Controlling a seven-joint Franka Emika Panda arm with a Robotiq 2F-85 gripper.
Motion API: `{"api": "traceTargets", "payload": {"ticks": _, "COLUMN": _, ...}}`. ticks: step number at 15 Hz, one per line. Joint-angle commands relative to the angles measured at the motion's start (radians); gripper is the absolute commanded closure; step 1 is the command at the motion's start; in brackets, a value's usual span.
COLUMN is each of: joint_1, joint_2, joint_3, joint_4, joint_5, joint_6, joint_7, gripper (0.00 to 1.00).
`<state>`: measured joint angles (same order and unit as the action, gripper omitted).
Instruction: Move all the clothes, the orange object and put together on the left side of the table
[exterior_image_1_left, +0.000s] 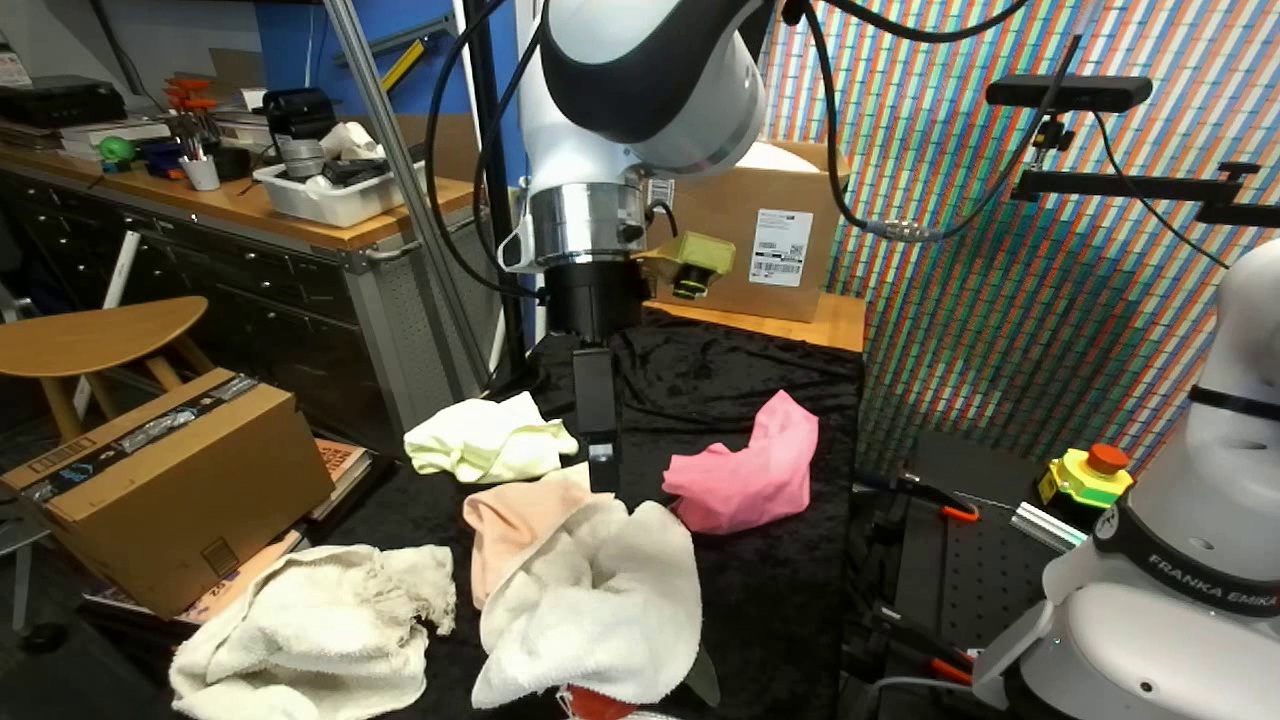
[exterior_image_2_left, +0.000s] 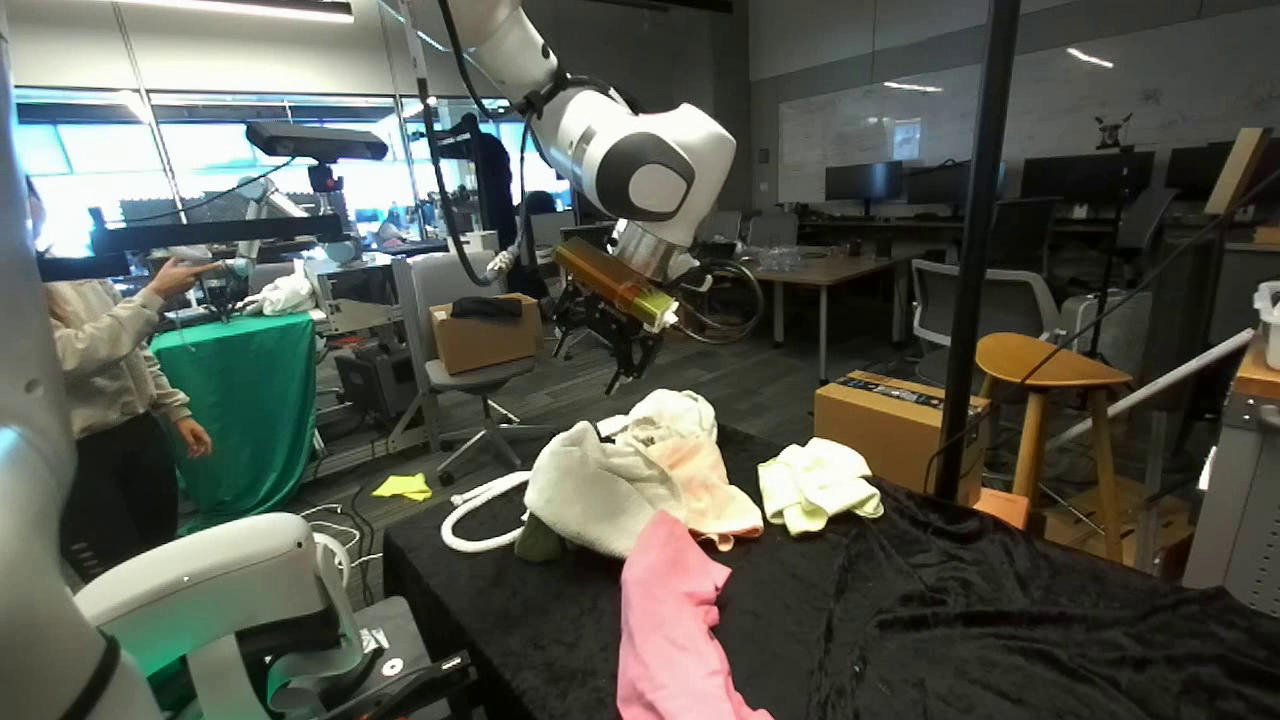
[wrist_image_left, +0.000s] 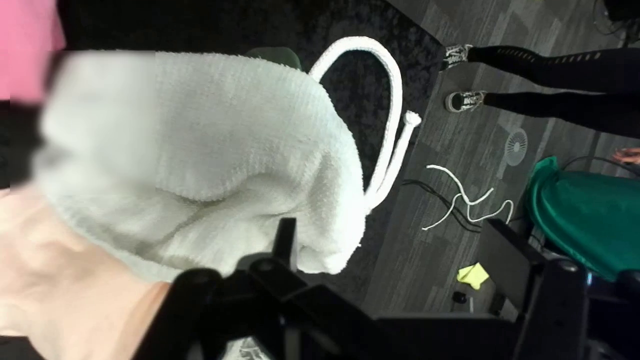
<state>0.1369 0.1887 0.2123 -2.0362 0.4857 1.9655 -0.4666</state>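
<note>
A crumpled white cloth (exterior_image_1_left: 595, 610), at lower centre in an exterior view, overlaps a peach cloth (exterior_image_1_left: 515, 525) to its upper left. A cream-white cloth (exterior_image_1_left: 320, 630) with a frayed edge lies at lower left of the frame, and a pale yellow cloth (exterior_image_1_left: 490, 440), bunched, lies left of centre. A bright pink cloth (exterior_image_1_left: 748, 475), right of centre, sits just beside the white cloth. All five rest on the black-topped table (exterior_image_1_left: 775, 610). An orange-red object (exterior_image_1_left: 597, 704) shows at the bottom edge of the frame, near centre, partly hidden by the lower margin of the white cloth. The Robotiq gripper (wrist_image_left: 389, 227), its fingers spread wide apart, occupies the lower part of the wrist view; in an exterior view the gripper (exterior_image_2_left: 628, 375) hangs at centre, above the cloths and apart from them. In the wrist view the white cloth fills much of the left half, with the peach cloth at lower left. A white rope (wrist_image_left: 396, 95) loops out at its right margin; a dark green item (wrist_image_left: 280, 56) protrudes at its upper edge.
</note>
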Motion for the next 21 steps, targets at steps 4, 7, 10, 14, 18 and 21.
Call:
{"api": "traceTargets", "payload": {"ticks": 4, "joint_1": -0.053, "joint_2": 0.077, "joint_3": -0.082, "joint_4": -0.028, "joint_5": -0.104, "joint_6": 0.043, "joint_7": 0.119, "gripper": 0.0}}
{"api": "traceTargets", "payload": {"ticks": 7, "joint_1": -0.079, "joint_2": 0.106, "joint_3": -0.105, "joint_4": -0.052, "joint_5": -0.11, "joint_6": 0.079, "joint_7": 0.148, "gripper": 0.0}}
{"api": "traceTargets", "payload": {"ticks": 10, "joint_1": -0.099, "joint_2": 0.105, "joint_3": -0.114, "joint_4": -0.092, "joint_5": -0.101, "joint_6": 0.117, "joint_7": 0.173, "gripper": 0.0}}
{"api": "traceTargets", "payload": {"ticks": 14, "joint_1": -0.112, "joint_2": 0.062, "joint_3": -0.116, "joint_4": -0.182, "joint_5": -0.108, "joint_6": 0.173, "joint_7": 0.181, "gripper": 0.0}}
{"api": "traceTargets", "payload": {"ticks": 18, "joint_1": -0.127, "joint_2": -0.003, "joint_3": -0.119, "joint_4": -0.316, "joint_5": -0.102, "joint_6": 0.229, "joint_7": 0.156, "gripper": 0.0}}
{"api": "traceTargets", "payload": {"ticks": 21, "joint_1": -0.135, "joint_2": -0.055, "joint_3": -0.127, "joint_4": -0.425, "joint_5": -0.108, "joint_6": 0.288, "joint_7": 0.137, "gripper": 0.0}}
